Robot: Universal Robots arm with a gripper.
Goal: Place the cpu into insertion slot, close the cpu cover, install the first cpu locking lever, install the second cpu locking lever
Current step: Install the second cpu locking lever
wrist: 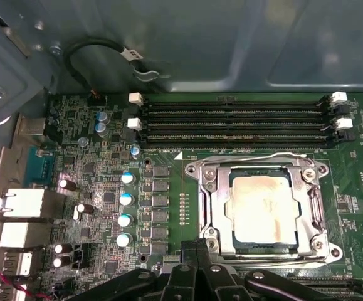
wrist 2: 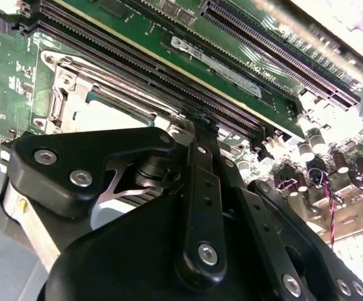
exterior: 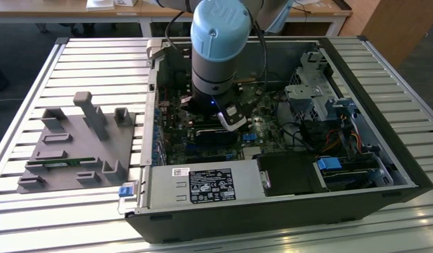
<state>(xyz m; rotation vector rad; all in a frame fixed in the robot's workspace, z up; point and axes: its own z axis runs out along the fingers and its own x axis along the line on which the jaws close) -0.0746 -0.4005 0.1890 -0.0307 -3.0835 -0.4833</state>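
1. Four long black memory slots [wrist: 237, 122] are seen just beside the silvery metal cpu cover [wrist: 263, 210], closed over the pale square cpu [wrist: 261, 210].
2. The black gripper [wrist: 197, 251] is held at the cover's edge; its fingers are shut on nothing.

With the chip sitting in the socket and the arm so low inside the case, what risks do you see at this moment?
1. The gripper hangs right at the edge of the cpu cover; a slip may scrape the cpu.
2. The memory slots lie close beside the socket, so a sideways move may strike them.
3. The arm stands deep inside the computer case, near the cables.
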